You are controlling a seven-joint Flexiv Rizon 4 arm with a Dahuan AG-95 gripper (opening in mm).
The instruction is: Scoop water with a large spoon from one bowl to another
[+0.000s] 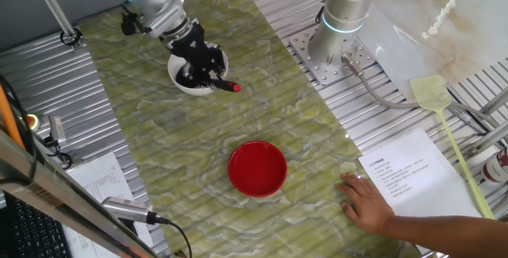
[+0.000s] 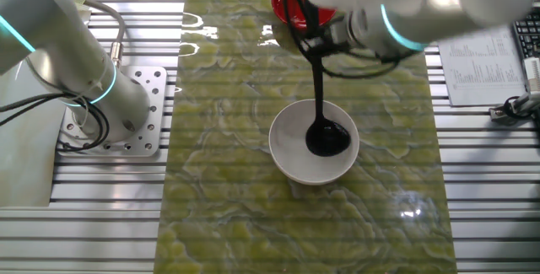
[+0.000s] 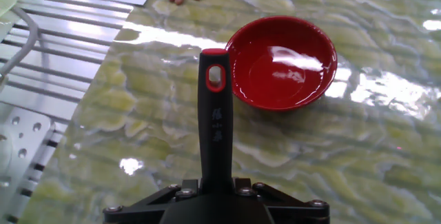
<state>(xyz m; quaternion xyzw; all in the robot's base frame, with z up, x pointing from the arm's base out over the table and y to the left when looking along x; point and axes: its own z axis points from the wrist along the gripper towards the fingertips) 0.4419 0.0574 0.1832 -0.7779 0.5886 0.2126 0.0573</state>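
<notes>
Over the white bowl (image 2: pixel 313 152), the gripper (image 1: pixel 200 61) has its jaws clamped on the handle of the black ladle (image 2: pixel 325 122), whose round scoop sits down inside the bowl. The handle's small red tip (image 1: pixel 236 87) pokes out past the bowl's rim. The red bowl (image 1: pixel 257 168) stands well apart on the green marbled bench (image 1: pixel 159 131), with open surface between the two bowls. A person's hand (image 1: pixel 367 202) rests at the bench edge near the red bowl, beside a printed sheet (image 1: pixel 413 175) whose text is too small to read. White characters run down the ladle handle in the hand view, illegible. A yellow fly swatter (image 1: pixel 444 123) lies off the bench.
</notes>
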